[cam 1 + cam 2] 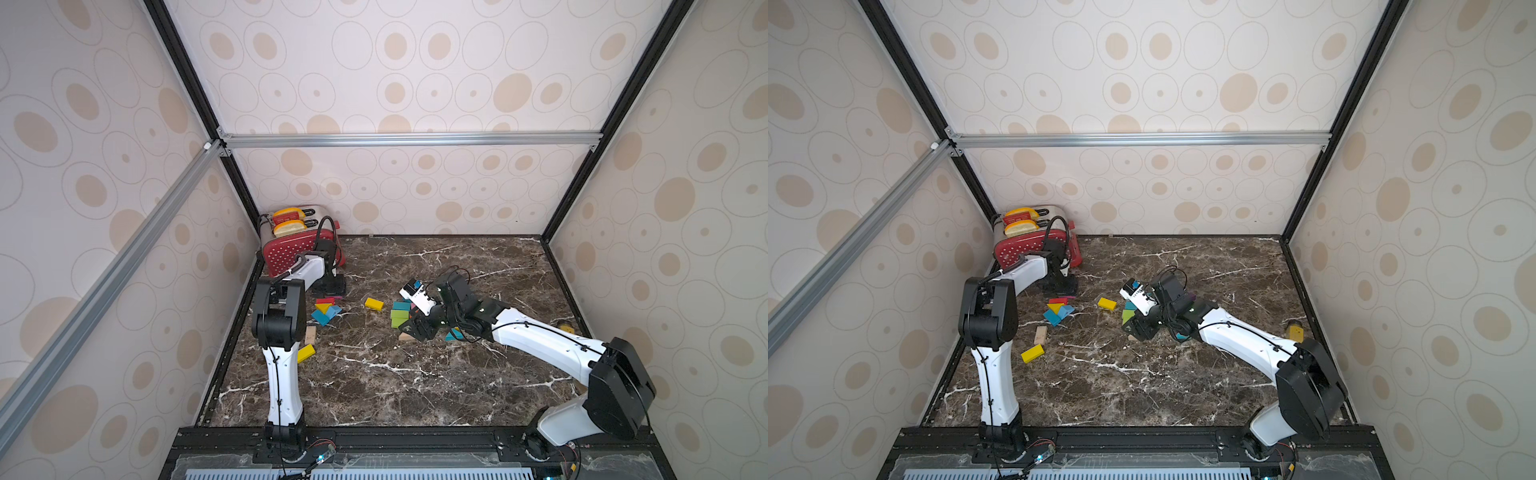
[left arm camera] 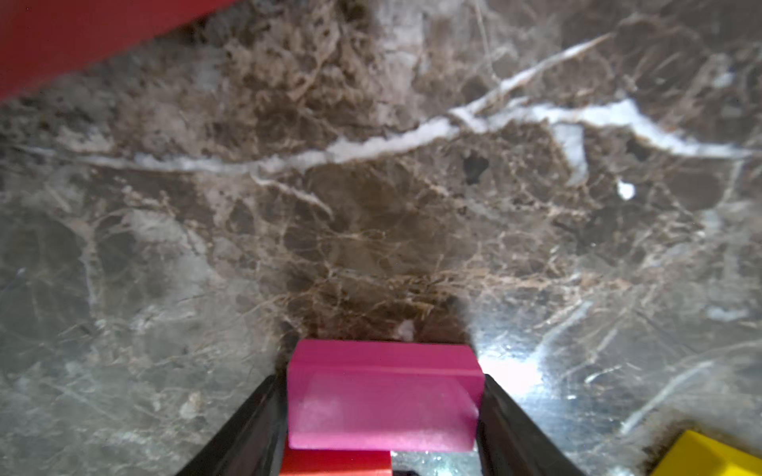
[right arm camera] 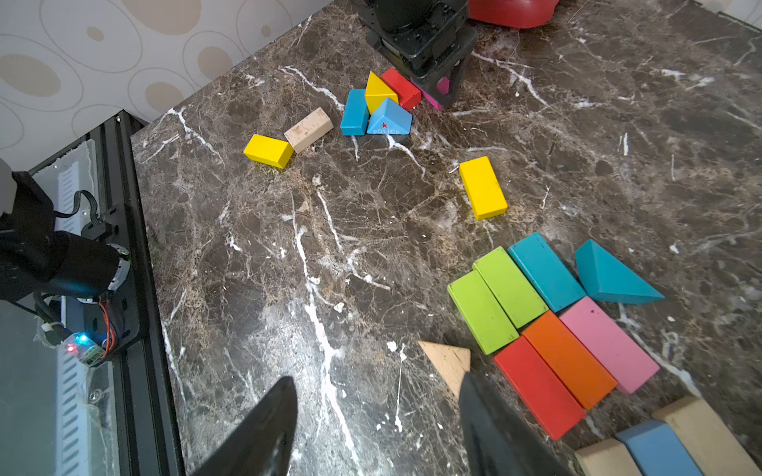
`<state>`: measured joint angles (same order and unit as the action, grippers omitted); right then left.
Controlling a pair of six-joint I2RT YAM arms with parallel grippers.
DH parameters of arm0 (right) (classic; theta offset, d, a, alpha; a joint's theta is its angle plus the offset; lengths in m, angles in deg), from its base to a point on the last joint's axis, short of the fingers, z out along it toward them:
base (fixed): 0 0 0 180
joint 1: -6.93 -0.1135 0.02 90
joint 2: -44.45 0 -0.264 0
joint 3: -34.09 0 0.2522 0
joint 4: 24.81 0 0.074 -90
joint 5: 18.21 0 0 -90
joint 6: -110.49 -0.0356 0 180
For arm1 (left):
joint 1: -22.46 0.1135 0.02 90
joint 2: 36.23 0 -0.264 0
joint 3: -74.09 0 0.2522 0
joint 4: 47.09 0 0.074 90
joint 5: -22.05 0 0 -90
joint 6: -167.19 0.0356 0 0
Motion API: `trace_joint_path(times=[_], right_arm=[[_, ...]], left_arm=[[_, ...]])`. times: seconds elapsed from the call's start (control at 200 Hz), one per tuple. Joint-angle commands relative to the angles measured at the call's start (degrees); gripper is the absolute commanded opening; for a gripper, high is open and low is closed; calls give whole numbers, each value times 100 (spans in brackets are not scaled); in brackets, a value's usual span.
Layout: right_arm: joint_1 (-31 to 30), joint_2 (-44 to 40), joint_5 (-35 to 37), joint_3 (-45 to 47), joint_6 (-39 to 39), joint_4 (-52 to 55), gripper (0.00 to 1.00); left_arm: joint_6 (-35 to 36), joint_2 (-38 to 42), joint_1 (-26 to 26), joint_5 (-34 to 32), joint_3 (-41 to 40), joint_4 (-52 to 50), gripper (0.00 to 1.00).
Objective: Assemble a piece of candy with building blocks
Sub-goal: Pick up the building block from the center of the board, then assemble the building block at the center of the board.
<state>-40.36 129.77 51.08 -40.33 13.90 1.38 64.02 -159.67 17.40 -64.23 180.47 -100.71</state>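
Marble table (image 1: 415,374): the front half has a yellow brick and a wood brick on its left side; the back right corner is bare. A black frame rail runs along its edges. A red toaster (image 1: 291,249) stands in the back left corner, close behind the left wrist, so there is little room there.

Laid group, mid-table by the right arm: green bricks (image 3: 480,311), teal brick (image 3: 544,270), orange brick (image 3: 569,358), long red brick (image 3: 536,385) and pale pink brick (image 3: 608,342) lie flat, side against side. A teal wedge (image 3: 610,276) sits at the teal brick's far corner.

Left pile, near the toaster: blue brick (image 3: 354,112), blue wedge (image 3: 389,119), yellow wedge (image 3: 379,92) and short red brick (image 3: 400,87), bunched and touching. A lone yellow brick (image 3: 482,187) lies between pile and group, with free marble all round it.

Left gripper (image 2: 382,381): its fingers are pressed against both sides of the magenta block (image 2: 383,416), which sits low beside the short red brick. It is not lifted.

Right gripper (image 3: 377,379): fingers spread wide over bare marble with nothing between them. The tips are well above the bare wood wedge (image 3: 447,362), not touching it.
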Motion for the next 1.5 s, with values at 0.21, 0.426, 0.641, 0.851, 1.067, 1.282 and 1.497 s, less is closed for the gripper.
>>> trace_joint_path(times=[0.21,0.426,0.641,0.851,1.067,1.282,1.497], right_arm=[[-42,108,-21,-3,-56,18,67],[-47,79,-4,-5,-60,40,67],[-69,25,52,15,-33,67,67],[-84,-4,86,44,-25,49,67],[-79,14,111,28,-16,67,67],[-87,49,124,20,-11,82,67],[-90,80,143,14,-13,110,67]], left_arm=[[69,-156,-40,-118,118,-233,61],[-111,152,-389,-75,-206,-81,59],[-262,211,-909,-123,-218,-152,59],[-419,207,-946,35,-263,-106,59],[-278,74,-1083,194,-172,-125,59],[-157,281,-1116,120,-519,-128,59],[-143,286,-1178,190,-589,-80,60]])
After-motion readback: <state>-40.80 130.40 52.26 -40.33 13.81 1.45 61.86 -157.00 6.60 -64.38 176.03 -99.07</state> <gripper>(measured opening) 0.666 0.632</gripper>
